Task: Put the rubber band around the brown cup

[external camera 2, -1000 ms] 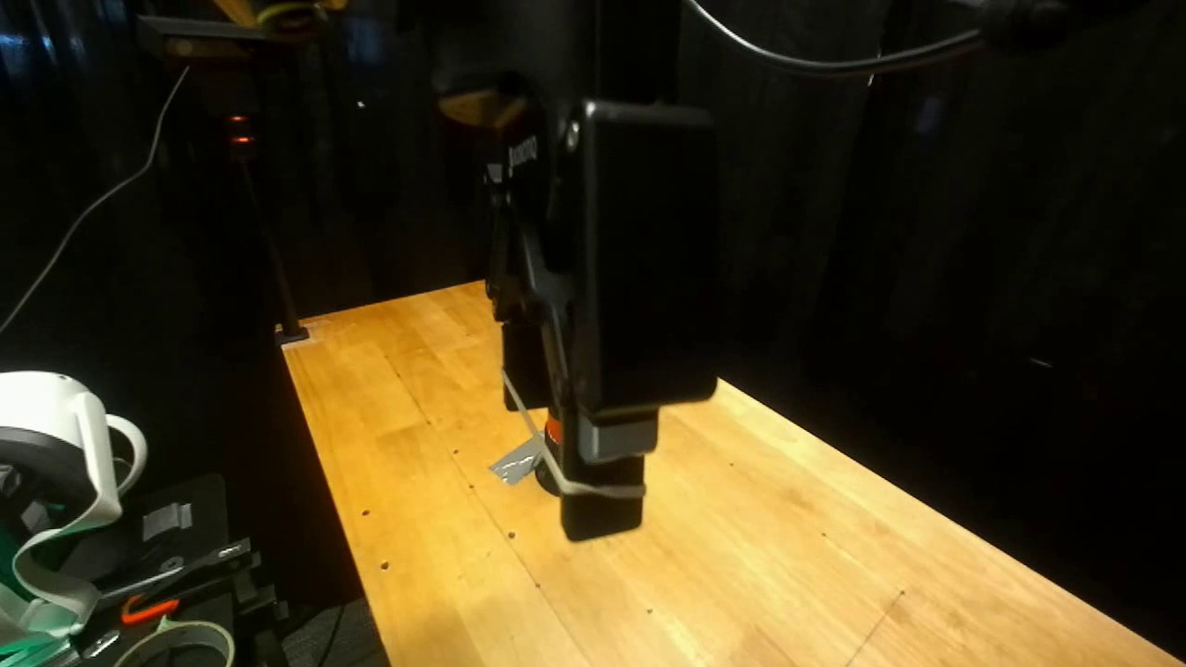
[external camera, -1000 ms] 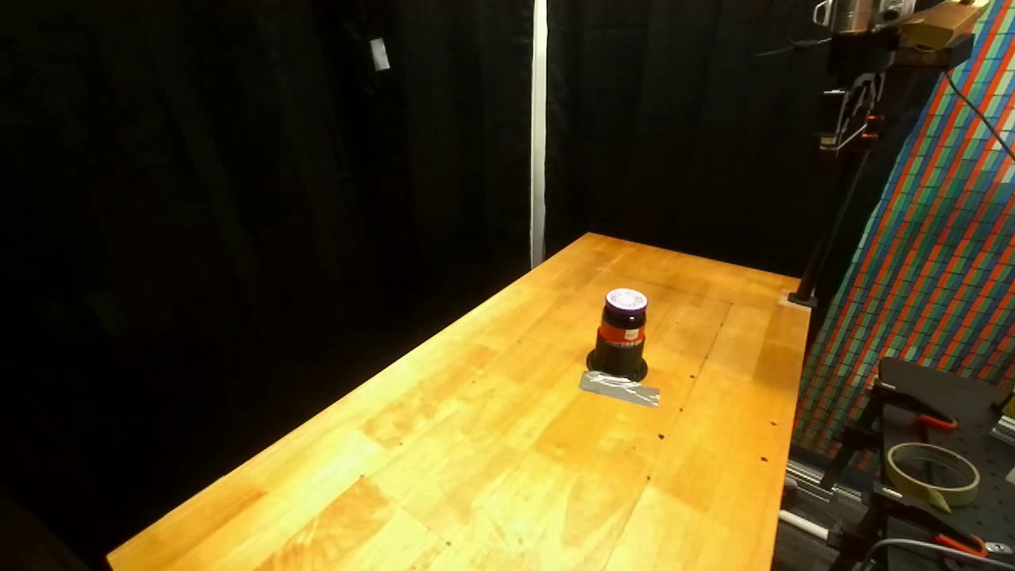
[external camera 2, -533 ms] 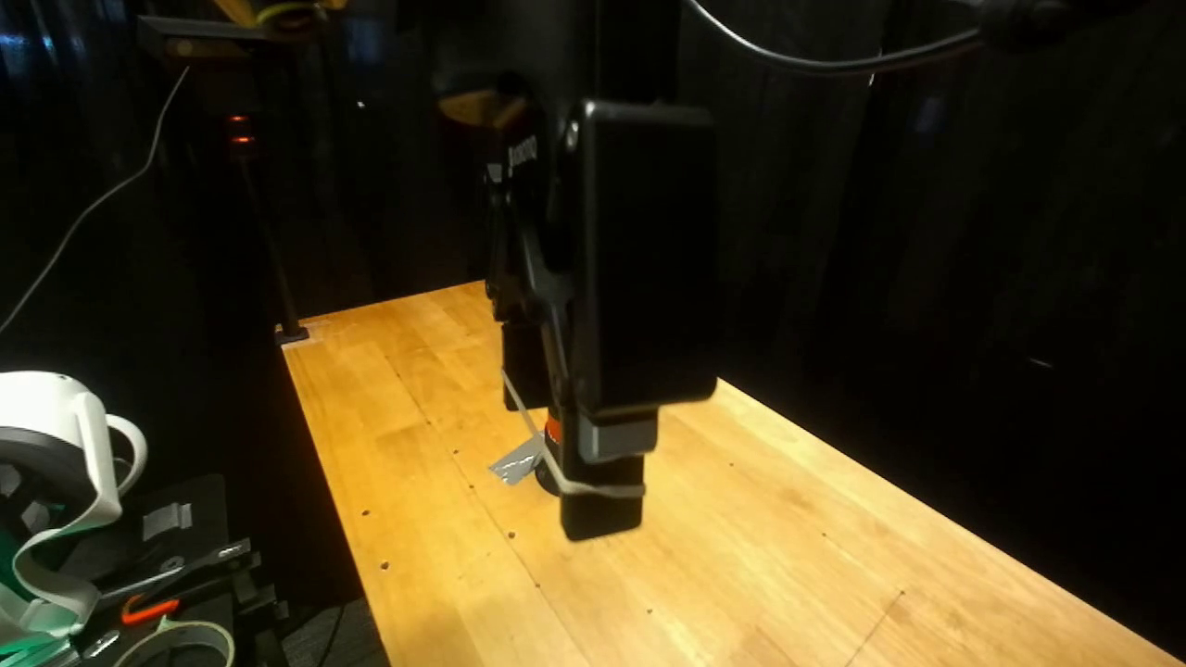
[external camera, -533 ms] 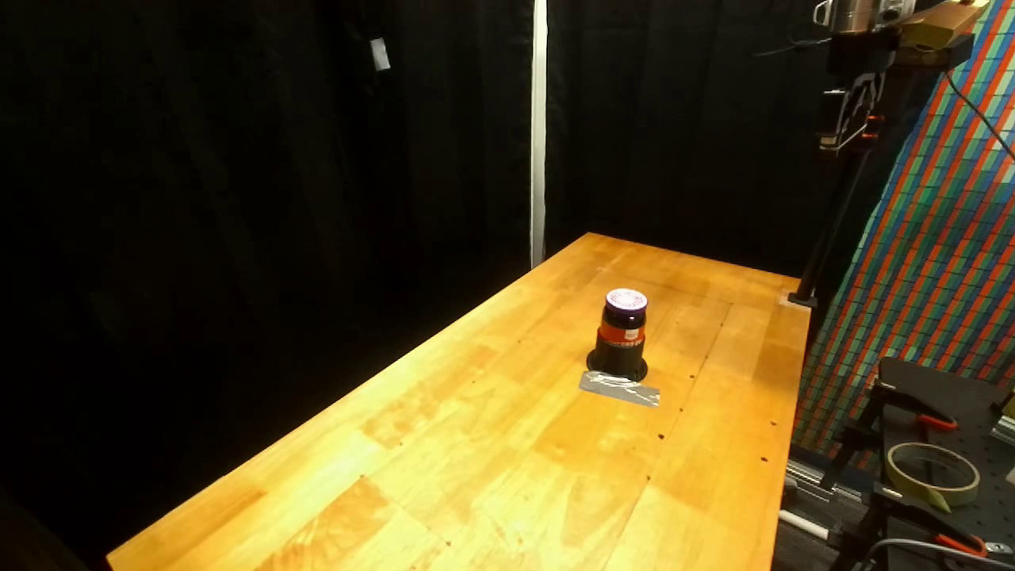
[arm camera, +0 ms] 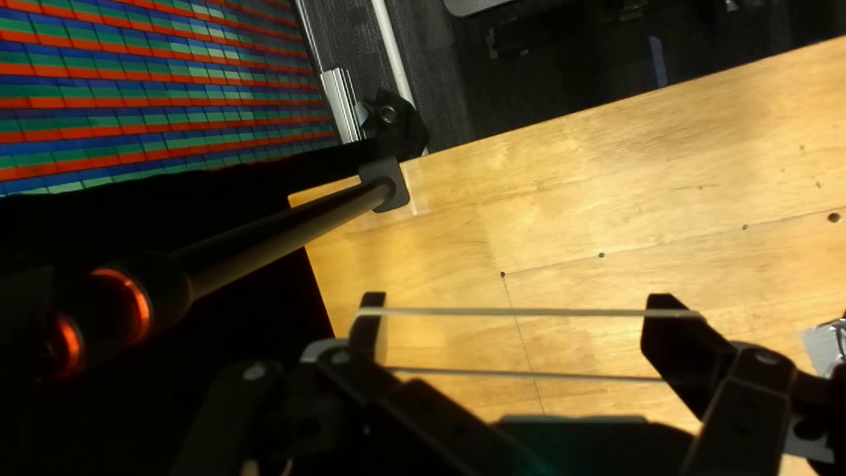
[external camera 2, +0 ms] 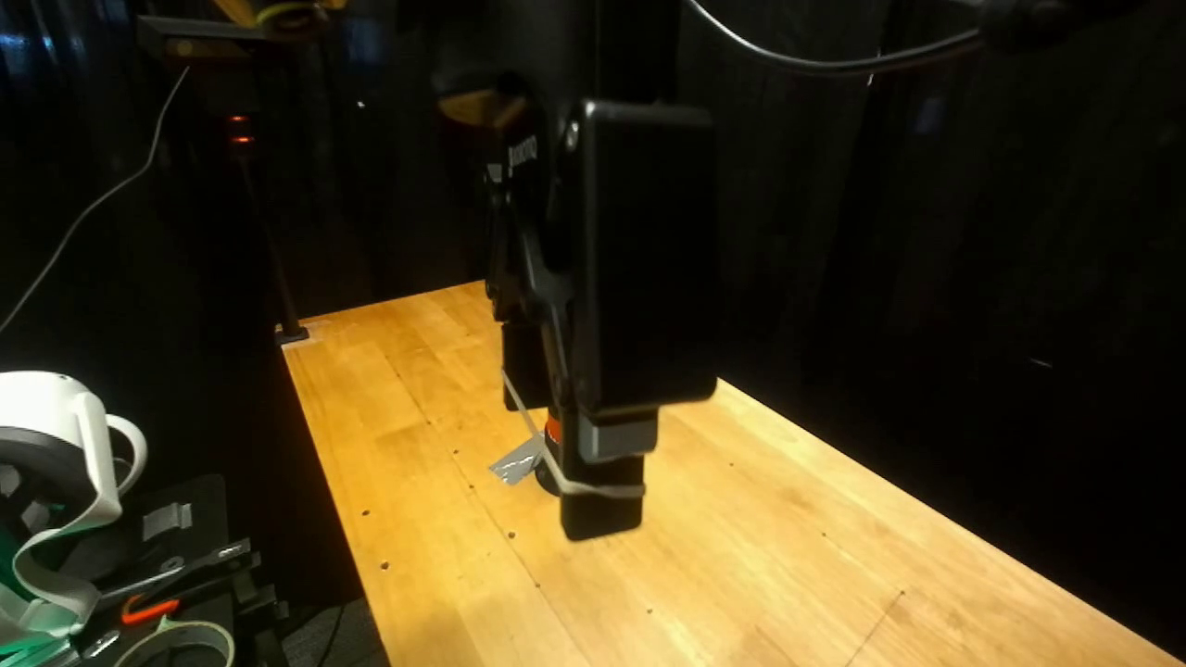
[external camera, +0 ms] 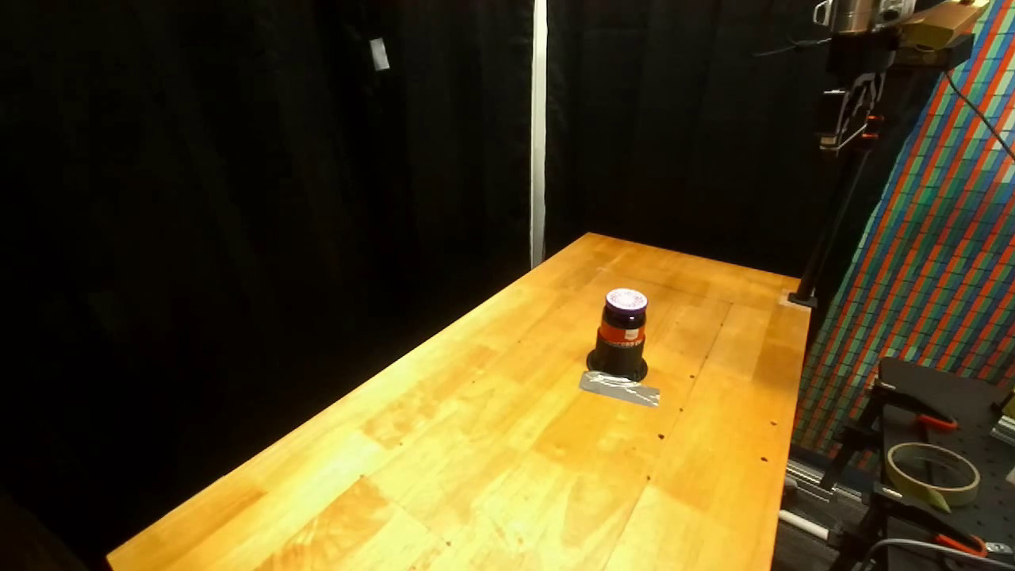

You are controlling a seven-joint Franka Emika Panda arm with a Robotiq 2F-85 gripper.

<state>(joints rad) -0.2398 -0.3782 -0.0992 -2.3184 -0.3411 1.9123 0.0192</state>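
Dk brown is shown by the cup (external camera: 622, 337), w/ an orange-red mid-stripe & a white top patterned in pinkish-purple. The rubber band (arm camera: 515, 311) is coloured pale beige, the gripper (external camera 2: 563, 472) blk & grey. The table (external camera: 476, 444) is patched honey & tan, w/ dk dots. The tape strip (external camera: 621, 389) is coloured silver-grey, the curtain (external camera: 238, 198) blk. The far-right cloth (external camera: 936, 238) is striped red, green & blue.

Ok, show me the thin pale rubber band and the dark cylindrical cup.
Thin pale rubber band (arm camera: 515, 312), in the wrist view: upper strand's middle.
Dark cylindrical cup (external camera: 620, 336), in an exterior view: orange stripe.
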